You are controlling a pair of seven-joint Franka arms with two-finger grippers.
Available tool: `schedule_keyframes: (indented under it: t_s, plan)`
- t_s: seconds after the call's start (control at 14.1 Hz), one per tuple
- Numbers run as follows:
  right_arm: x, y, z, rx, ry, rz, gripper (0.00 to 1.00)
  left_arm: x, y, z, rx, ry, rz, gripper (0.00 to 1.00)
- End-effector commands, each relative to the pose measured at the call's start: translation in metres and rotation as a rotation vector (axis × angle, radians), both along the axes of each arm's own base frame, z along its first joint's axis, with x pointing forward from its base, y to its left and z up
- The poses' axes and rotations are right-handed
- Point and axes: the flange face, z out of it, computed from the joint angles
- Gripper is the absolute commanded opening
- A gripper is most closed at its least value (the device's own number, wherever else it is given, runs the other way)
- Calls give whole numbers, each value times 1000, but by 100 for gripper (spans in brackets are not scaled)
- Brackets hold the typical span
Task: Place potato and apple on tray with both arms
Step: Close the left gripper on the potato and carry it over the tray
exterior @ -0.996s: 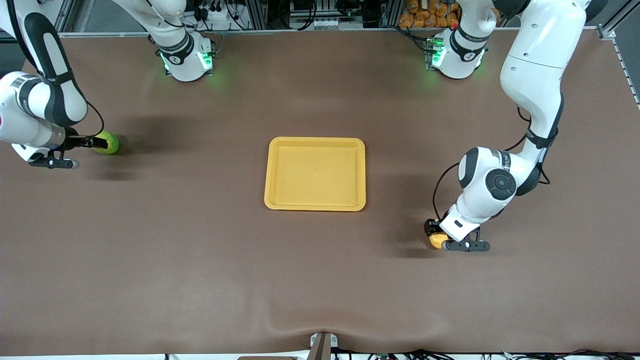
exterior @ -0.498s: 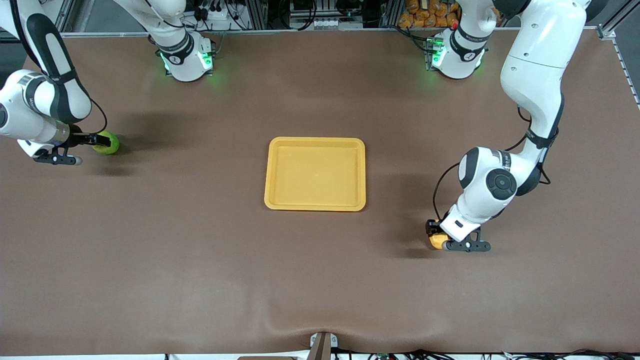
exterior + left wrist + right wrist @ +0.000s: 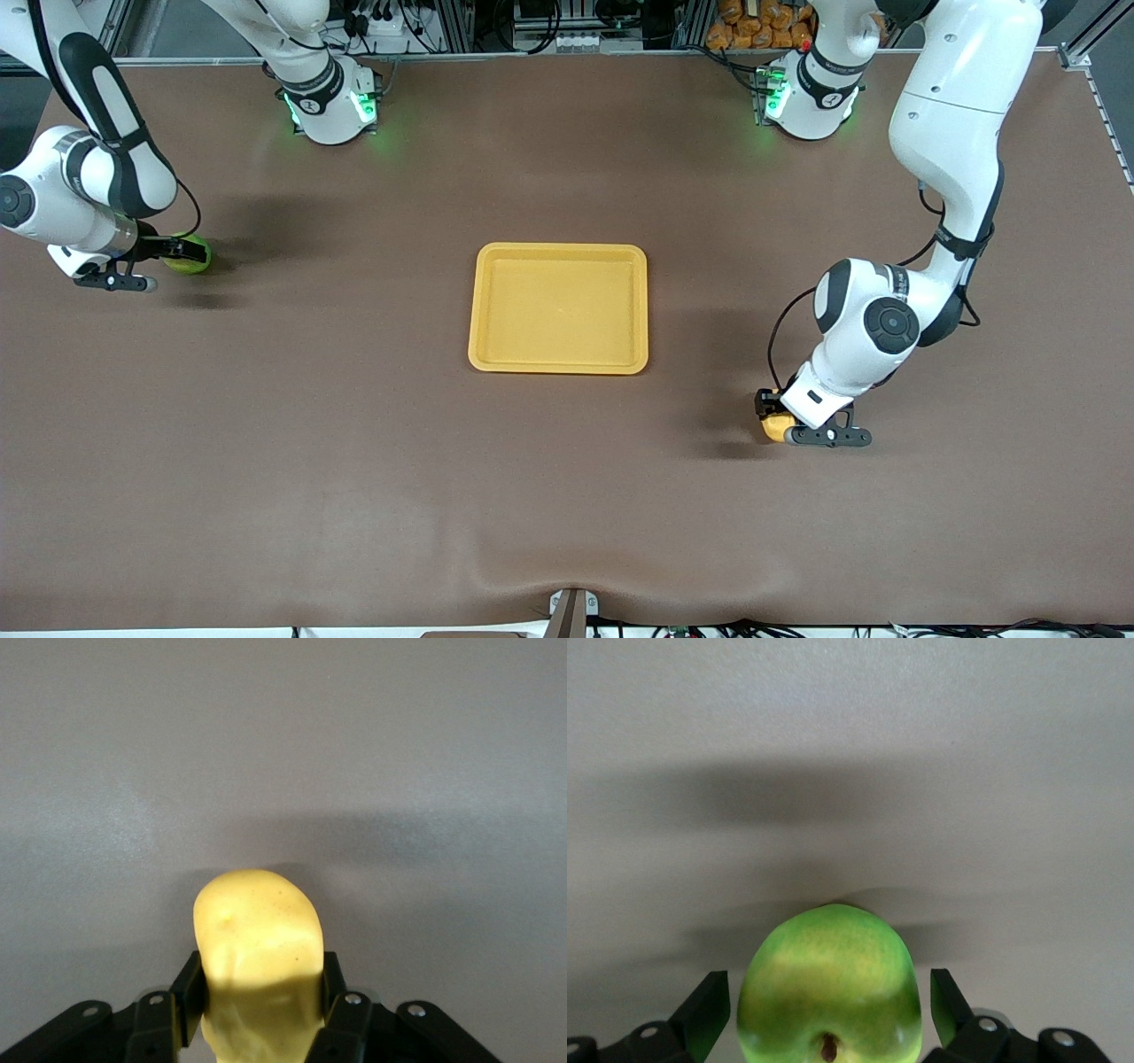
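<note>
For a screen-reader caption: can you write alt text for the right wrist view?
A green apple with its brown stem dimple showing sits between the open fingers of the right end effector, gaps visible on both sides. It rests on the plain brown table, where soft shadows fall above it.

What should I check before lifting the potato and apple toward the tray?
1. Left gripper shut on the potato: ok, fingers press both sides.
2. Right gripper closed on the apple: not ok, fingers stand open, gaps on both sides.
3. Apple centred between the right fingers: ok.
4. Tray free to receive: ok, nothing lies in it.
5. Potato off the table: cannot tell.
6. Path between each fruit and tray: ok, only bare table.
</note>
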Motion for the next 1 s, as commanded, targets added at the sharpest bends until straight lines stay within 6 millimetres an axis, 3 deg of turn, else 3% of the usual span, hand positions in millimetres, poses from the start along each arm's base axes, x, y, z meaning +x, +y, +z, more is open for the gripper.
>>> schedule_keyframes:
  t_s: [0.0,0.07,0.28,0.43,0.64,0.93]
  plan:
    - [-8,-8,-3,-5,-4,9,94,-6,-12,22,8,14,-4,19]
    - [-8,-8,-3,0,-1,28,81,-8,-20,27,10,18,-15,19]
    - [-10,-12,-3,12,2,65,27,-13,-37,37,12,34,-13,19]
    - [-7,-10,-1,12,7,68,6,-21,-58,46,10,41,-7,19]
    - [2,-7,8,16,30,76,0,-33,-86,60,15,62,-4,20]
    - [32,-2,38,30,105,93,0,-53,-132,69,27,82,-72,19]
